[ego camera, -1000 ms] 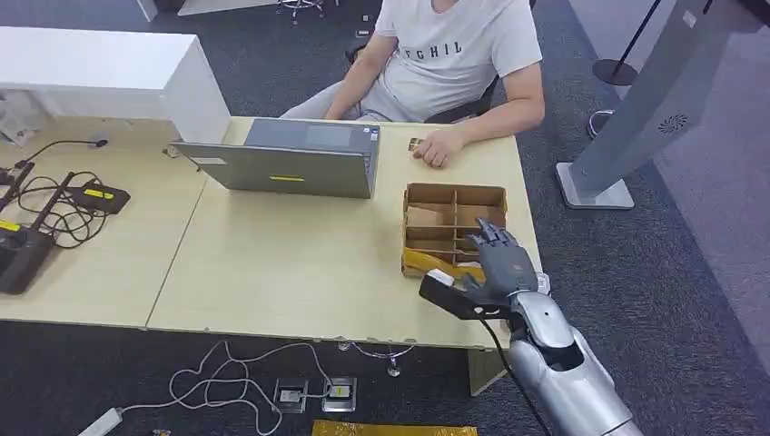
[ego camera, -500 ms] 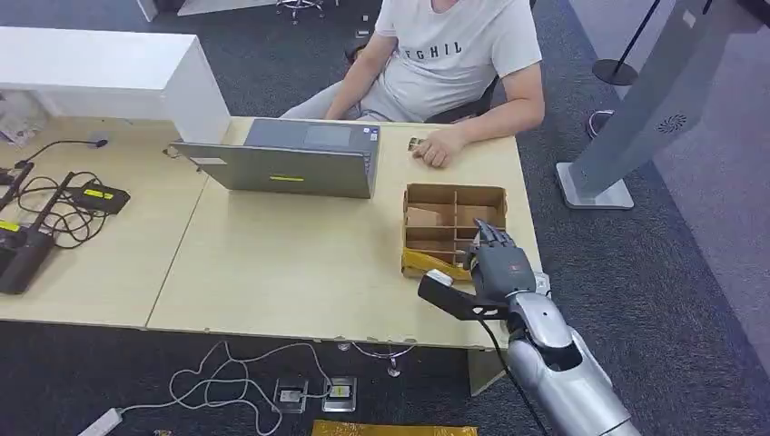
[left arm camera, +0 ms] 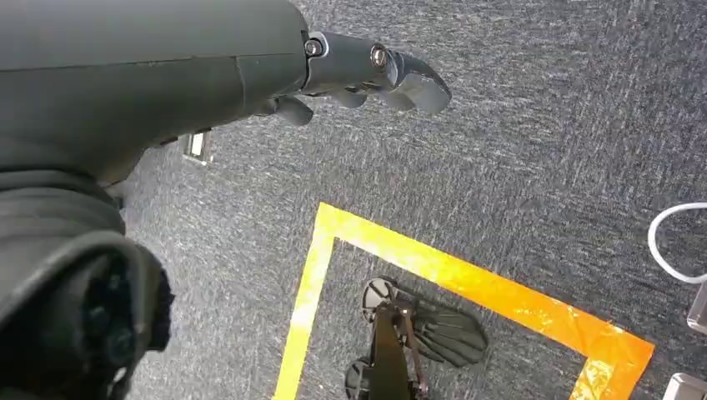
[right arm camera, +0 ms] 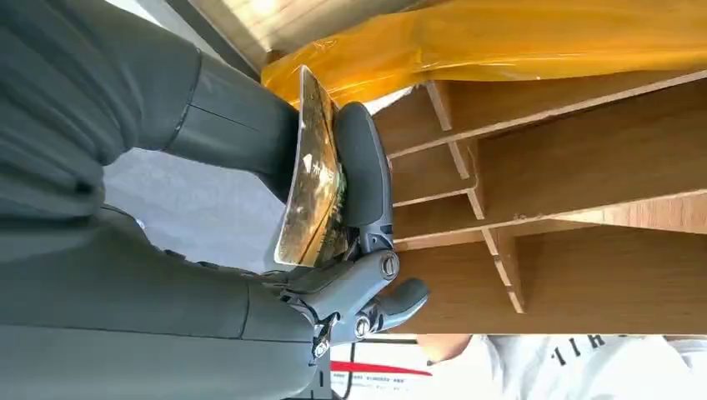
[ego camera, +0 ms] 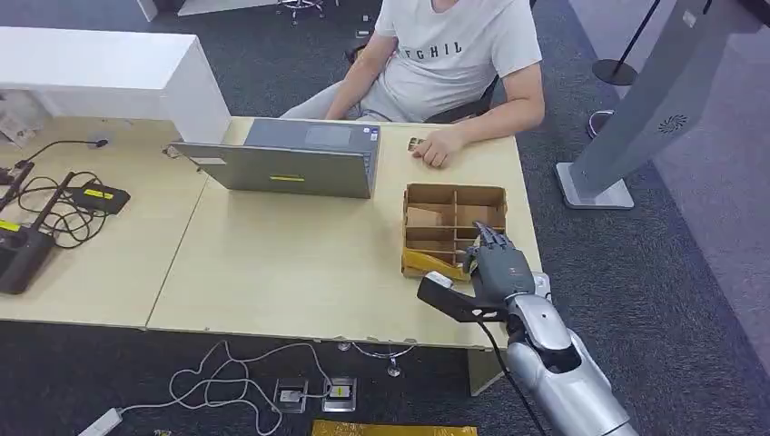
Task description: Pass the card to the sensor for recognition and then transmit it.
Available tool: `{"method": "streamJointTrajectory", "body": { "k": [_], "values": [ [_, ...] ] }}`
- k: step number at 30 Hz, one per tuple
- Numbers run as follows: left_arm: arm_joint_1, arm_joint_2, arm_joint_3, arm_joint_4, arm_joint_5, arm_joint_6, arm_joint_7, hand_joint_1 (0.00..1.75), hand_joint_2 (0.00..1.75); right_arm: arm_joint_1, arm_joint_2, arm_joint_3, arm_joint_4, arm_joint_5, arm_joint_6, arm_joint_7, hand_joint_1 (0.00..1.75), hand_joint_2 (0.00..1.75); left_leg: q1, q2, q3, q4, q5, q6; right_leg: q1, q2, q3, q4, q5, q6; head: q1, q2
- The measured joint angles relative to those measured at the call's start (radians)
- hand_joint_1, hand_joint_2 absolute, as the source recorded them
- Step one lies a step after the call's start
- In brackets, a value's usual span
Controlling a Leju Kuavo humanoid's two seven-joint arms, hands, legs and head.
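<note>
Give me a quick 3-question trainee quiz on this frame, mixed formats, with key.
1. True or false: the right hand pinches the card between thumb and fingers.
2. Multiple choice: the divided cardboard box sits on the table
A. left of the laptop
B. between the right hand and the person's hand
C. on the floor
3. Fill in: the left hand hangs over grey carpet marked with ___ tape.

Key: 1 true; 2 B; 3 orange
</note>
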Motion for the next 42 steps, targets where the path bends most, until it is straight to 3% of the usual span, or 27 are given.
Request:
{"method": "streamJointTrajectory", "body": {
  "k": [5, 15, 20, 25, 31, 36, 42],
  "values": [
    [0.000, 0.000, 0.000, 0.000, 0.003, 0.001, 0.000, 0.00, 0.00, -0.001, 0.000, -0.015, -0.020, 0.021, -0.040, -0.008, 1.75, 1.75, 0.000, 0.000, 0.000, 0.000, 0.000, 0.000, 0.000, 0.000, 0.000, 0.000, 0.000, 0.000, 0.000, 0.000],
    [0.001, 0.000, 0.000, 0.000, 0.003, 0.003, -0.008, 0.00, 0.00, -0.073, -0.030, -0.115, -0.210, 0.037, -0.042, -0.037, 1.75, 1.75, 0.000, 0.000, 0.000, 0.000, 0.000, 0.000, 0.000, 0.000, 0.000, 0.000, 0.000, 0.000, 0.000, 0.000],
    [0.001, 0.000, 0.000, 0.000, 0.003, 0.001, -0.012, 0.00, 0.00, -0.088, -0.037, -0.147, -0.244, 0.038, -0.080, -0.068, 1.75, 1.75, 0.000, 0.000, 0.000, 0.000, 0.000, 0.000, 0.000, 0.000, 0.000, 0.000, 0.000, 0.000, 0.000, 0.000],
    [0.000, 0.000, 0.000, 0.000, 0.004, 0.002, -0.012, 0.00, 0.00, -0.100, -0.035, -0.150, -0.191, 0.053, -0.183, -0.118, 1.75, 1.75, 0.000, 0.000, 0.000, 0.000, 0.000, 0.000, 0.000, 0.000, 0.000, 0.000, 0.000, 0.000, 0.000, 0.000],
    [0.000, 0.000, 0.000, 0.000, 0.010, 0.006, -0.012, 0.00, 0.00, -0.109, -0.024, -0.149, -0.112, 0.042, -0.194, -0.134, 1.75, 1.75, 0.000, 0.000, 0.000, 0.000, 0.000, 0.000, 0.000, 0.000, 0.000, 0.000, 0.000, 0.000, 0.000, 0.000],
    [-0.001, 0.000, 0.000, 0.000, 0.014, 0.007, -0.012, 0.00, 0.00, -0.110, -0.002, -0.147, -0.012, 0.026, -0.259, -0.158, 1.75, 1.75, 0.000, 0.000, -0.001, 0.000, 0.000, 0.000, 0.000, -0.001, 0.000, 0.000, 0.000, 0.000, 0.000, 0.000],
    [-0.001, 0.000, 0.000, 0.000, 0.014, 0.007, -0.012, 0.00, 0.00, -0.116, 0.010, -0.146, 0.051, 0.022, -0.260, -0.159, 1.75, 1.75, 0.000, 0.000, -0.001, 0.000, 0.000, 0.000, 0.000, 0.000, 0.000, 0.000, 0.000, 0.000, 0.000, 0.000]
  ]
}}
